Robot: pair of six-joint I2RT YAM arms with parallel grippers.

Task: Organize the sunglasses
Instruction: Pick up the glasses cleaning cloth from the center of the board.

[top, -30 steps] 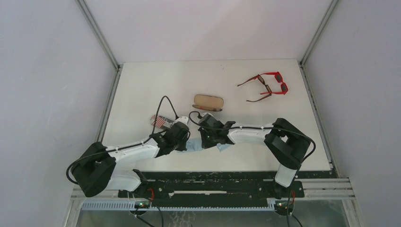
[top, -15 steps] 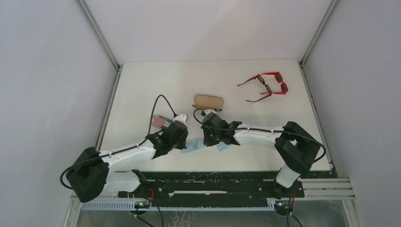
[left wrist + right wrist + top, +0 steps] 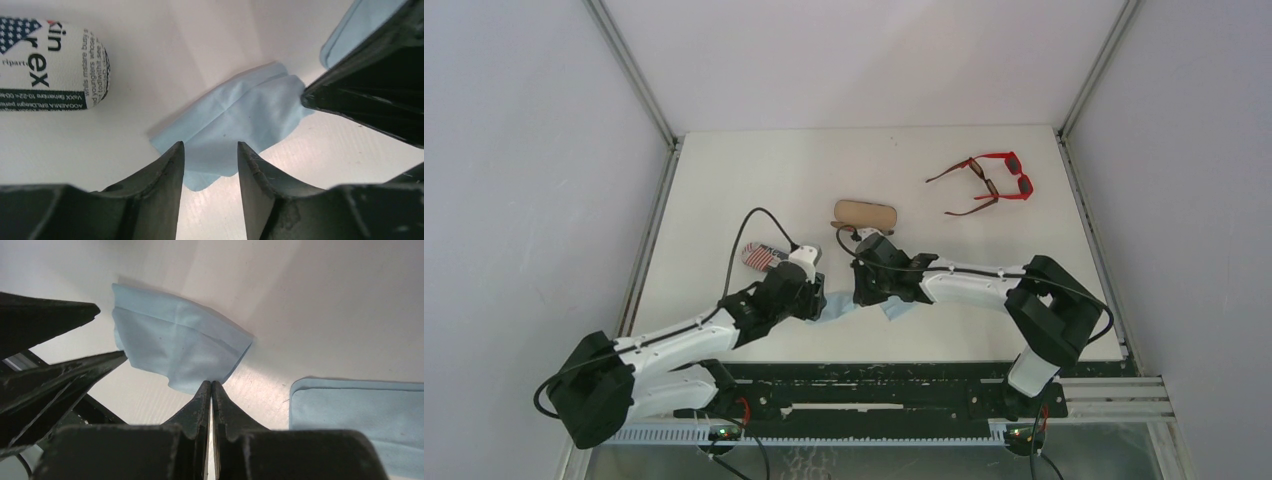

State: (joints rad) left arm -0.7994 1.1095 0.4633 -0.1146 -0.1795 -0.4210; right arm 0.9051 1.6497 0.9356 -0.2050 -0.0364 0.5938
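Note:
The red sunglasses (image 3: pixel 1012 172) lie at the far right of the table, with the slimmer dark brown sunglasses (image 3: pixel 980 190) against them, far from both arms. My left gripper (image 3: pixel 210 144) stands open low over the table, and a light blue cloth (image 3: pixel 240 120) lies just beyond its fingertips. My right gripper (image 3: pixel 210 383) is shut on that cloth's (image 3: pixel 175 345) edge. In the top view both grippers meet near the table's front middle, the left gripper (image 3: pixel 817 303) beside the right gripper (image 3: pixel 861 295).
A flag-print case (image 3: pixel 764 257) lies just left of my left gripper, also large in the left wrist view as the printed case (image 3: pixel 50 60). A brown case (image 3: pixel 864 215) sits behind the grippers. A second blue cloth (image 3: pixel 360 420) lies flat under the right arm.
My left gripper has opened and let go of the blue cloth, and the left arm has drawn back toward the near left. The right gripper stays shut on the cloth.

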